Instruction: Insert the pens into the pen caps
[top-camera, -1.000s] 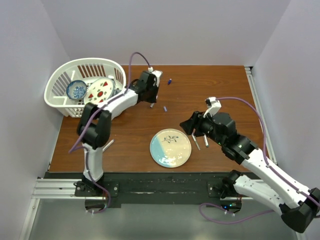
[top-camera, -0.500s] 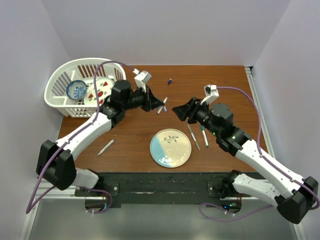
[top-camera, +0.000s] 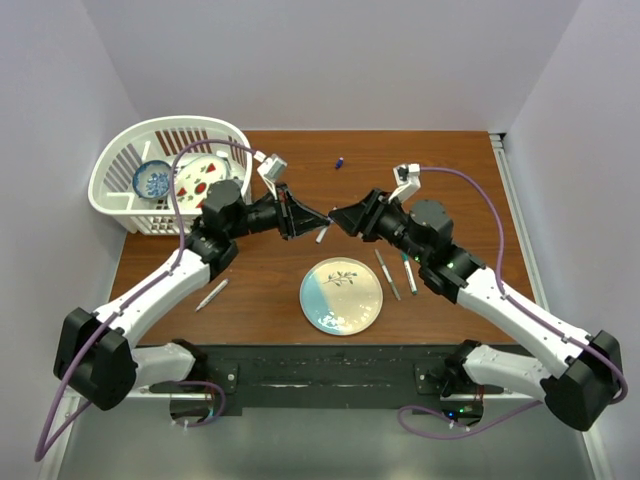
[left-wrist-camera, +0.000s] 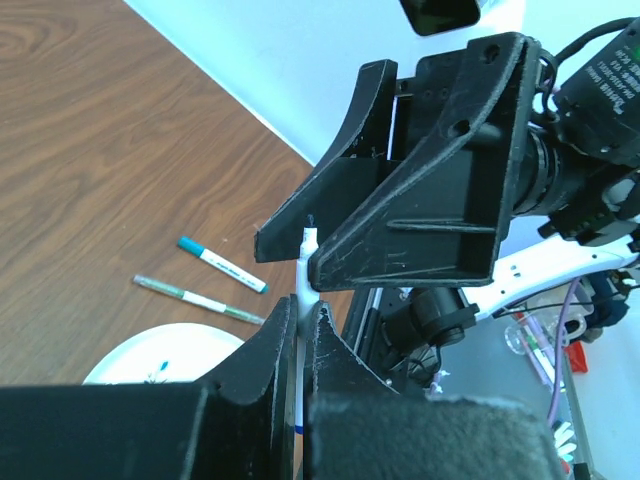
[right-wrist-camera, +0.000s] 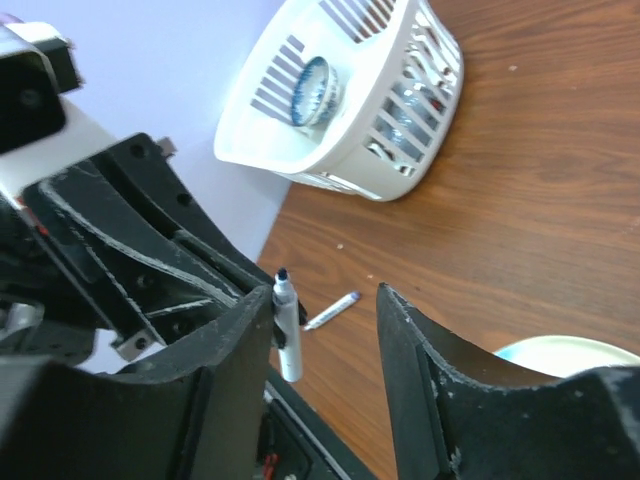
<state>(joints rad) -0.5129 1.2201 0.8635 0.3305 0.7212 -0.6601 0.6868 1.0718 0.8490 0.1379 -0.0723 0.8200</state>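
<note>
Plainly, the left claw (left-wrist-camera: 305, 325) is clamped on a white pen (left-wrist-camera: 303, 270), pinching its barrel so the dark tip pokes out ahead toward the right claw (right-wrist-camera: 323, 297). That right claw stands half-wide, its fingers (right-wrist-camera: 240, 370) apart and gripping nothing. The pen's tip sits at the mouth of the gap, close beside one finger, and no cap shows between them. Both claws meet nose to nose above the table (top-camera: 450, 170), just off the 12 o'clock edge of the round plate (top-camera: 342, 296). The plate lies on the wood at 6 o'clock of that meeting point. A grey pen (top-camera: 387, 273) and a teal-ended pen (top-camera: 409, 272) lie at the plate's 3 o'clock, and a lone pen (top-camera: 212, 295) at its 9 o'clock. A small blue cap (top-camera: 340, 162) sits well apart at 12 o'clock from the claws, and a white basket (top-camera: 125, 212) of dishes fills the 10 o'clock corner. I judge this to be a mid-air pass or steadying of the pen, with capping not yet begun. Next, the right claw would need to close squarely on the free end without knocking it askew, or else fetch a cap.
</note>
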